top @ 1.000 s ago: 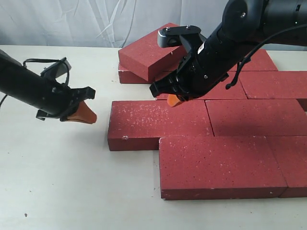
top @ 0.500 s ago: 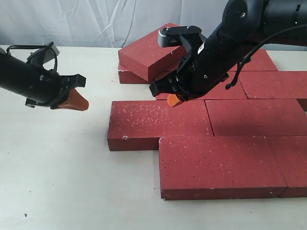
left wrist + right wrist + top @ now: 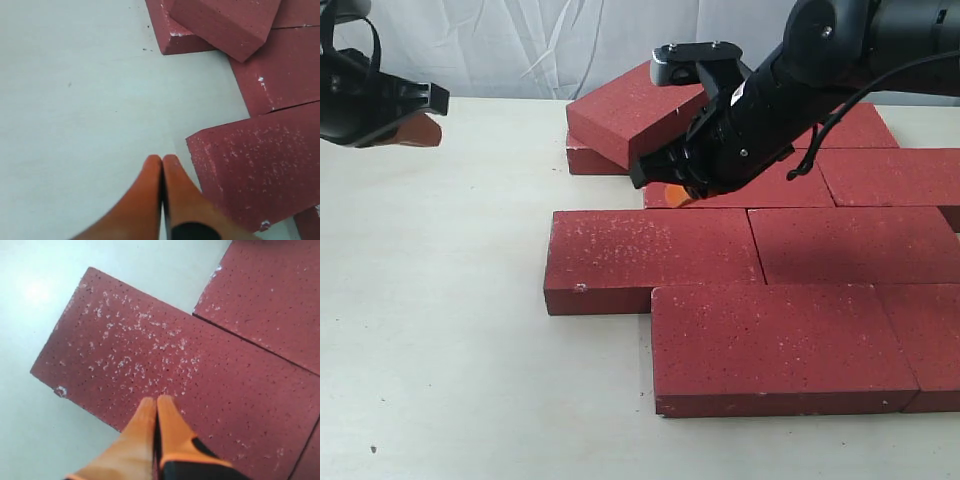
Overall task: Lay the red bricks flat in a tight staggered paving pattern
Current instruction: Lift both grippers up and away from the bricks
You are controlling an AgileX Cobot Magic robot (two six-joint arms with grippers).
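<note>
Bricks point(image 3: 650, 250) lie flat on bench point(image 3: 440, 330) in staggered rows, edges touching. One tilted brick point(image 3: 625, 110) rests on another at the back. Both empty: left jaws clenched, fingertips point(image 3: 149, 177) over bare bench, well apart from bricks. Right jaws clenched, fingertips point(image 3: 144, 426) over the rows, beside tilted brick.

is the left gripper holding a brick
No, the left gripper is shut with orange tips pressed together and nothing between them, over the table.

Bright, even light is falling from above, laying soft shadows across the bricks point(image 3: 800, 255) and glaring off the table point(image 3: 35, 290)
</note>
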